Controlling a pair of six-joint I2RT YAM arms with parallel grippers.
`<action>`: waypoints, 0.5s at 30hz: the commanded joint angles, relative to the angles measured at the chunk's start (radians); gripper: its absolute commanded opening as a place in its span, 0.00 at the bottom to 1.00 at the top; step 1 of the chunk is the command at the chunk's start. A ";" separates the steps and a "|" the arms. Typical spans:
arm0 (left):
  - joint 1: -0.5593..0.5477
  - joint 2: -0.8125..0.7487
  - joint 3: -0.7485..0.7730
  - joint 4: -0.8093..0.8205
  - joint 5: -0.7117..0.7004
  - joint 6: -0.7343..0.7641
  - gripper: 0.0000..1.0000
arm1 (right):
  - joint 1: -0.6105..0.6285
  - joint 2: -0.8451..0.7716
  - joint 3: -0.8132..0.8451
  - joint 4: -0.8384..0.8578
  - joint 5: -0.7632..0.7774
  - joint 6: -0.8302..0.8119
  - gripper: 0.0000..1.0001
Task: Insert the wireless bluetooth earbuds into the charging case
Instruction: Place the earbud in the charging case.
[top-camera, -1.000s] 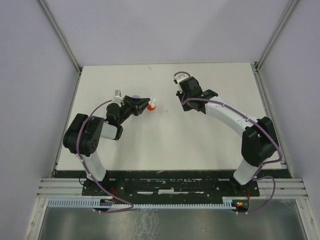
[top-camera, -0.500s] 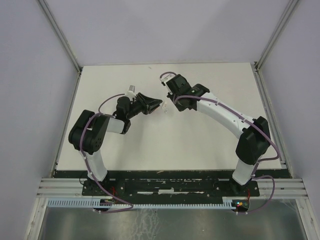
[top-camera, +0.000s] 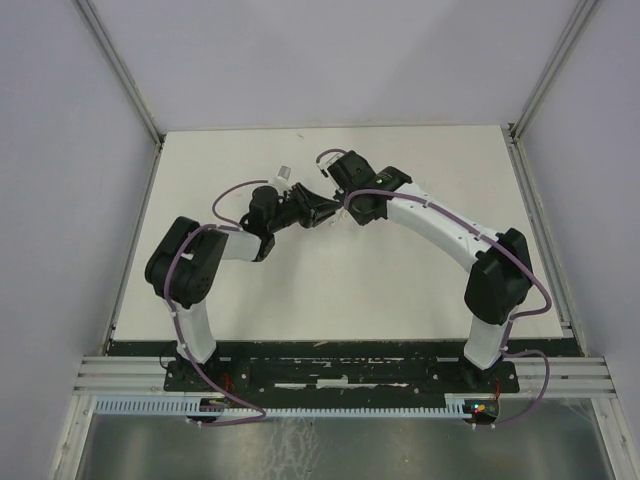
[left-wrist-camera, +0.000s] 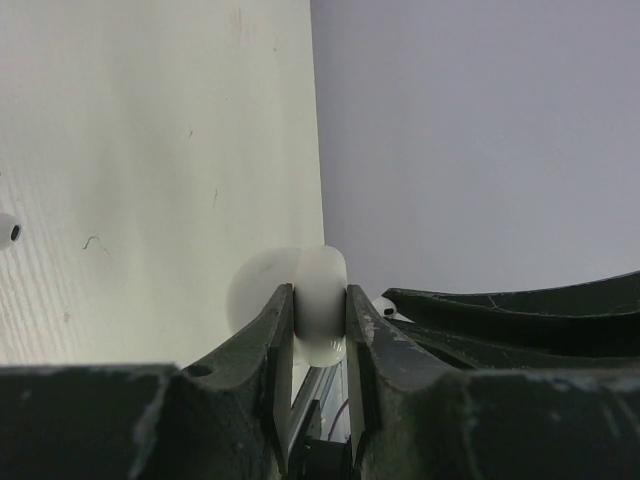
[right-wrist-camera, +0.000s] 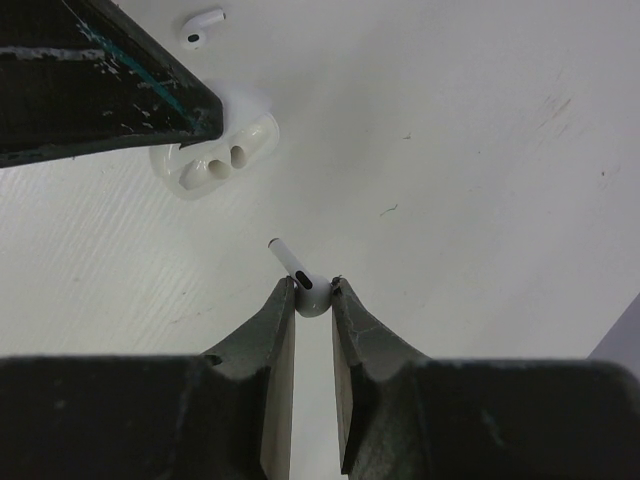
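My left gripper (left-wrist-camera: 320, 292) is shut on the white charging case (left-wrist-camera: 322, 315); its open lid (left-wrist-camera: 258, 295) shows behind the left finger. In the right wrist view the case (right-wrist-camera: 215, 160) lies open with two empty sockets, partly under a left finger (right-wrist-camera: 100, 80). My right gripper (right-wrist-camera: 313, 283) is shut on a white earbud (right-wrist-camera: 312, 295), stem pointing up-left, a short way below the case. A second white earbud (right-wrist-camera: 200, 27) lies on the table beyond the case. From above, the left gripper (top-camera: 322, 213) and right gripper (top-camera: 347, 206) nearly meet, hiding the case.
The white table (top-camera: 400, 290) is walled at the back and both sides. In the left wrist view the right gripper's dark fingers (left-wrist-camera: 520, 315) fill the lower right, and the loose earbud (left-wrist-camera: 8, 230) sits at the far left edge.
The left gripper has swung right with the case, and the right gripper has hardly moved with its earbud. The two tips now almost touch at mid-table.
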 joint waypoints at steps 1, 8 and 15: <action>-0.021 0.015 0.047 -0.011 0.022 0.056 0.03 | 0.009 0.007 0.050 0.008 0.030 -0.012 0.12; -0.043 0.020 0.066 -0.031 0.011 0.064 0.03 | 0.010 0.028 0.059 0.009 0.029 -0.012 0.12; -0.055 0.017 0.076 -0.042 0.008 0.067 0.03 | 0.011 0.049 0.071 0.004 0.041 -0.009 0.11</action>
